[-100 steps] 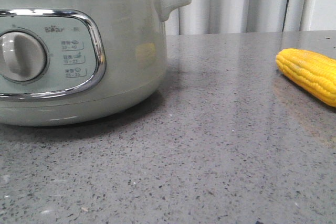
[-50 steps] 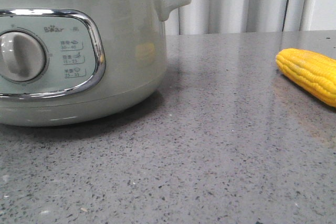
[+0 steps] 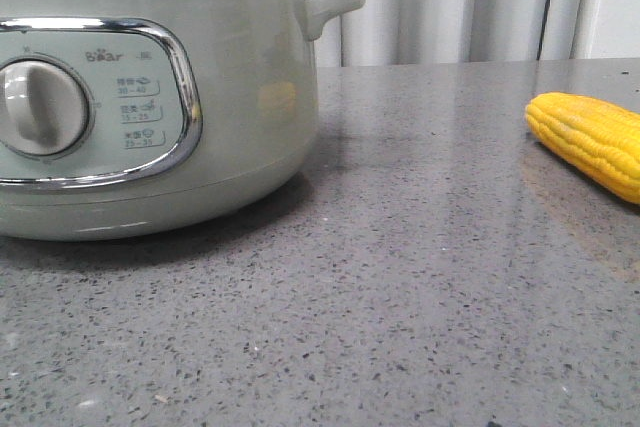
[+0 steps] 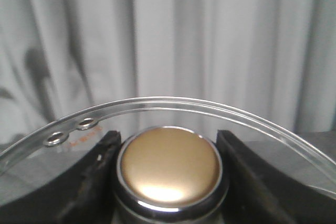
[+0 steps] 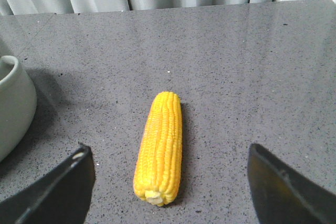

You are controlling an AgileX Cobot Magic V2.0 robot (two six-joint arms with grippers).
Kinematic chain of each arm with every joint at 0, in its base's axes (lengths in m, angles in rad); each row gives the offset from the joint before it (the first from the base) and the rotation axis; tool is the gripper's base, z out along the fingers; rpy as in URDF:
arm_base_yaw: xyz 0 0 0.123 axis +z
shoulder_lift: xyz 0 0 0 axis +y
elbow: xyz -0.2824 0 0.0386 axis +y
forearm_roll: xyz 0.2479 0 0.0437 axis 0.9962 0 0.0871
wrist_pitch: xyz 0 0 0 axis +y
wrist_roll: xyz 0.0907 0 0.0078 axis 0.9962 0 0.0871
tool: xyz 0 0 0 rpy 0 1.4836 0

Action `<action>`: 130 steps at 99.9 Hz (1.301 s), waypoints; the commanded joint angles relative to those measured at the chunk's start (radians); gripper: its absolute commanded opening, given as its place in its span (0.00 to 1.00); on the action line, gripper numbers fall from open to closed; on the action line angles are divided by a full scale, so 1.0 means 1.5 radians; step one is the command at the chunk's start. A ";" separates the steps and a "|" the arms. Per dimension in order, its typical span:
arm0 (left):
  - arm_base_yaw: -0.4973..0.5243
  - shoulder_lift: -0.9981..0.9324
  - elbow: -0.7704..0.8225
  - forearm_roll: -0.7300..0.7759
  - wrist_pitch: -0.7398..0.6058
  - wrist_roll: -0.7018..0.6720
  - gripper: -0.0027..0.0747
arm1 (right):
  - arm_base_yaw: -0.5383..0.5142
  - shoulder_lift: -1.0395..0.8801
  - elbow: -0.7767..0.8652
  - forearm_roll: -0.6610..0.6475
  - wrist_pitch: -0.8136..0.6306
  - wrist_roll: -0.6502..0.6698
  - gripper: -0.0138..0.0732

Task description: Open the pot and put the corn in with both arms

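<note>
The pale grey-green pot [image 3: 240, 117] stands at the left of the front view, its steel rim bare with no lid on it. My left gripper [image 4: 168, 156] is shut on the gold knob [image 4: 169, 165] of the glass lid [image 4: 210, 109], held up in front of the curtain. The yellow corn [image 3: 592, 140] lies on the grey table at the right. In the right wrist view the corn [image 5: 160, 148] lies between the spread fingers [image 5: 58, 190] of my open right gripper [image 5: 170, 182], which is above it and apart from it. Neither gripper shows in the front view.
The speckled grey table [image 3: 400, 277] runs back to a pale curtain [image 3: 450, 2]. The pot's side handle [image 3: 330, 5] sticks out toward the corn. An edge of the pot [image 5: 13, 103] shows in the right wrist view.
The lid sat on the pot's rim a second ago and has been lifted up out of the front view. The corn has not moved.
</note>
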 commanded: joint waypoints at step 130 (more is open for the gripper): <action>0.242 0.016 0.248 -0.122 -0.375 0.000 0.23 | 0.015 0.009 -0.023 -0.016 -0.038 -0.005 0.76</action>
